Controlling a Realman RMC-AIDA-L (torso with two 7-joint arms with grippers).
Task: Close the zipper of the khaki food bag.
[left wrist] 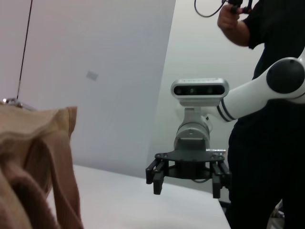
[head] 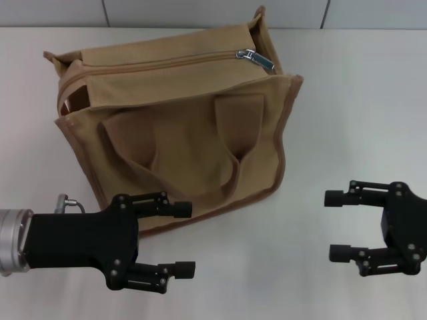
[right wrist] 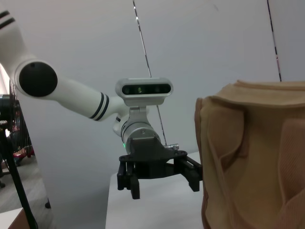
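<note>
i have the khaki food bag [head: 180, 127] standing on the white table [head: 347, 120], set toward my left of centre and rotated slightly, its handle face turned toward me. the zipper [head: 160, 65] runs along the top panel; its long axis goes side to side across the head view, rising a little toward my right. the silver slider [head: 253, 59] sits near the right-hand end of that track, pull tab angled toward the right corner. at the left-hand end the mouth of the bag gapes, so i judge closing travel to run from right to left along that axis.

left gripper [head: 181, 240]: jaws spread, holding nothing, low in front of the bag's near lower edge, close to it, pointing right. right gripper [head: 340, 225]: jaws spread, holding nothing, well apart from the bag on my right, pointing left.

failure modes as i judge them:
- the bag is soft and unanchored; pulling the slider with one arm may drag or tip the whole bag rather than move the slider. cause: no counter-hold at the right end.
- the pull tab is small and lies flat; a pinch may slip off or catch canvas.
- the slack handles [head: 200, 143] may snag a finger on approach from the front.
- the gaping left end may misalign the tapes and jam the slider.
</note>
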